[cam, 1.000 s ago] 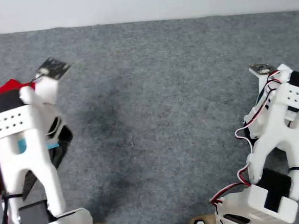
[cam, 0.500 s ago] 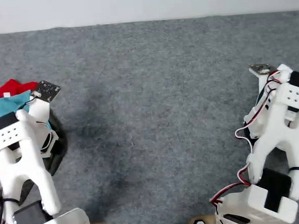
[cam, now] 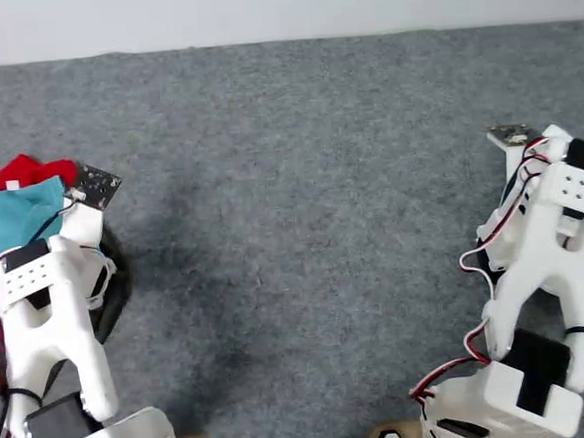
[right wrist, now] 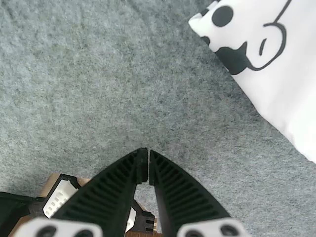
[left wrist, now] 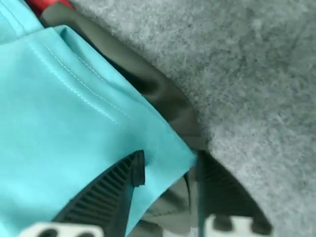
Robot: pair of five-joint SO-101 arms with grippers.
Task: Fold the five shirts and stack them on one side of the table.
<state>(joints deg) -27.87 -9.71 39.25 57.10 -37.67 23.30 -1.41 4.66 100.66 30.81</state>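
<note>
Between the spread fingers (left wrist: 123, 180) of the left gripper (left wrist: 168, 165), a hemmed corner of the teal shirt (left wrist: 64, 123) is seen. One finger is laid over the cloth and the other stands just past its edge. Under the teal shirt a black shirt (left wrist: 148, 84) is spread, and a red shirt (left wrist: 47, 5) shows at the upper left of that frame. In the high view these are piled at the left edge of the grey table (cam: 299, 178). The right gripper (right wrist: 148, 158) is held over the table with its fingers pressed together and nothing pinched. A white shirt (right wrist: 266, 64) with black print lies apart from them at the upper right of its frame.
</note>
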